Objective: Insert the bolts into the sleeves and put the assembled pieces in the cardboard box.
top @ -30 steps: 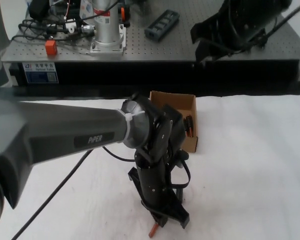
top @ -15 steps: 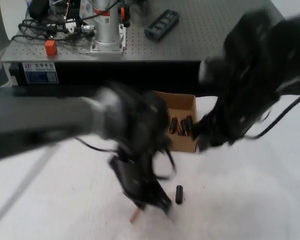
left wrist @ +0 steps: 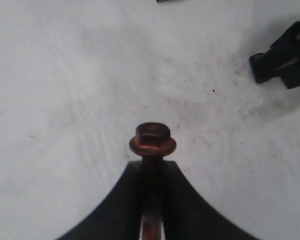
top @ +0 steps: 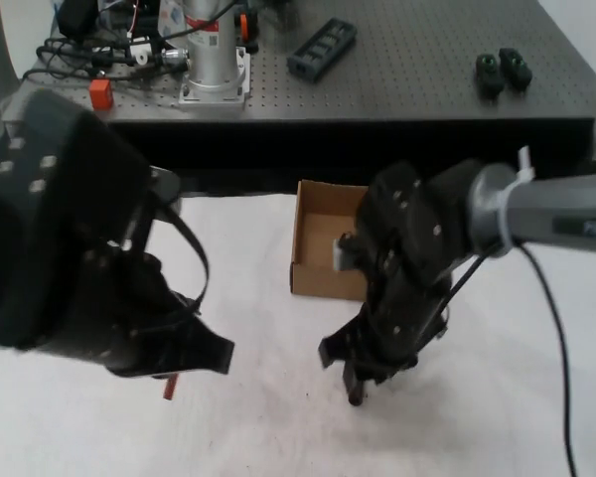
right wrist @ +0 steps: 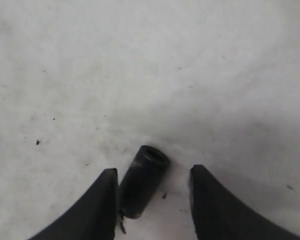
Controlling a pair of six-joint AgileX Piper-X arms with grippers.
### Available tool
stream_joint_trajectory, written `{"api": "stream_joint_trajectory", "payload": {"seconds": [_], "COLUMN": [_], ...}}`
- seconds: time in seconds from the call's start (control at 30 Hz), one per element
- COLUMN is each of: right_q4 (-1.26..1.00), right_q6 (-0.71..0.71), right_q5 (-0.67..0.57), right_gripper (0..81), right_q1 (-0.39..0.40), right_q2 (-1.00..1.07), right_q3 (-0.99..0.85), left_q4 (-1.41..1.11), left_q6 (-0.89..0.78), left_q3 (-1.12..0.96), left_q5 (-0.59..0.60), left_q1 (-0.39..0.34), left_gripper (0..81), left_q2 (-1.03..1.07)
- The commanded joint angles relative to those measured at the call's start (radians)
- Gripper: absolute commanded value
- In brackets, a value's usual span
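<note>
In the high view the cardboard box (top: 323,280) is set toward the far edge of the counter (top: 497,397), near its middle; the sleeve (top: 355,397) lies nearer the front edge, beneath the right claw (top: 356,382). In the left wrist view a copper-coloured hex bolt (left wrist: 152,142) is clenched by its shank in the left claw (left wrist: 151,166), head outward; tilting under insertion load is judged possible. In the right wrist view the right claw is released astride the lying sleeve, which touches one finger; an off-centre closure could roll it away or seize it skewed, spoiling alignment with the bolt.
</note>
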Motion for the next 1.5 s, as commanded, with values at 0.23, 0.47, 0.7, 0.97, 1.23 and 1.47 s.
{"api": "stream_joint_trajectory", "payload": {"seconds": [0.23, 0.47, 0.7, 0.97, 1.23, 1.47], "right_q4": [-0.011, 0.015, -0.056, -0.256, -0.717, -0.881], "right_q6": [0.020, -0.019, -0.050, 0.005, 0.258, 0.294], "right_q5": [0.050, 0.022, -0.091, -0.445, -0.568, -0.591], "right_gripper": [19.9, 5.1, 5.1, 5.1, 5.1, 5.1], "right_q1": [0.015, 0.015, -0.006, 0.007, 0.084, 0.093], "right_q2": [0.027, -0.012, -0.348, -0.856, -0.924, -0.835], "right_q3": [-0.001, 0.002, 0.155, 0.521, 0.694, 0.688], "left_q4": [0.047, 0.001, -0.471, -1.160, -1.301, -1.301], "left_q6": [-0.013, -0.056, -0.196, -0.531, -0.560, -0.557], "left_q3": [0.015, 0.015, 0.080, 0.308, 0.323, 0.323], "left_q5": [-0.010, 0.088, 0.415, 0.620, 0.764, 0.799], "left_q1": [0.003, 0.003, 0.003, 0.003, 0.003, 0.003], "left_gripper": [0.6, 0.6, 0.6, 0.6, 0.6, 0.6], "left_q2": [-0.101, -0.101, -0.101, -0.084, 0.013, 0.017]}}
